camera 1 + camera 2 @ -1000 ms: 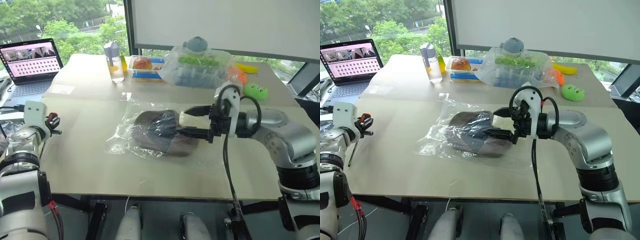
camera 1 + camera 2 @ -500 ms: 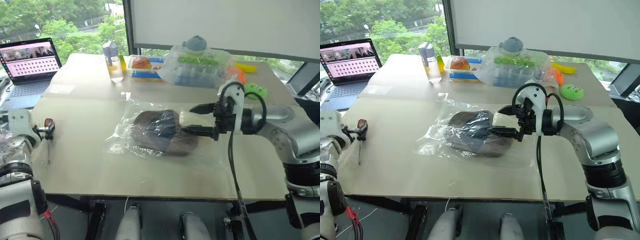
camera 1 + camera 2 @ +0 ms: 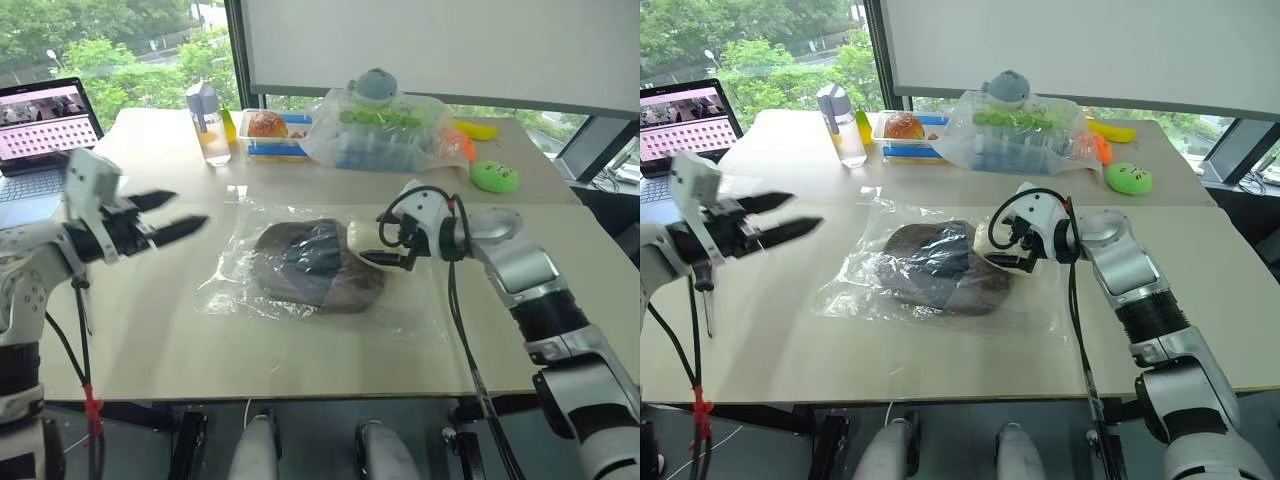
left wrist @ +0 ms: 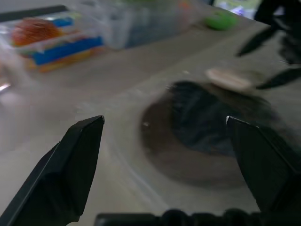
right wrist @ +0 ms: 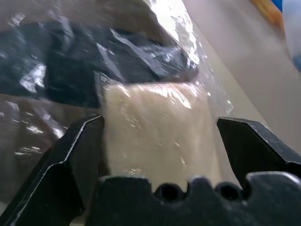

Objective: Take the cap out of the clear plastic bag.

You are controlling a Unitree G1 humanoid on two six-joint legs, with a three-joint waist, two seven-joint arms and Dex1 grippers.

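Beige table (image 3: 180, 330) — lumpy bag (image 3: 385, 130), bottle (image 3: 205, 122), laptop (image 3: 45, 120) behind cap (image 3: 315, 265)

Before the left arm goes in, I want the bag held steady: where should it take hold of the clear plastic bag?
Probably the loose flat margin of the clear plastic bag on its left side, coming in low from the left. There the film lies empty on the table, clear of the cap, while the open right gripper works at the opposite end.

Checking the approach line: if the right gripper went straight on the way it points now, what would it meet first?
Most likely the white pouch under the bag's film: it sits between the open right gripper's fingers, with the cap just beyond. How near they are is unclear.
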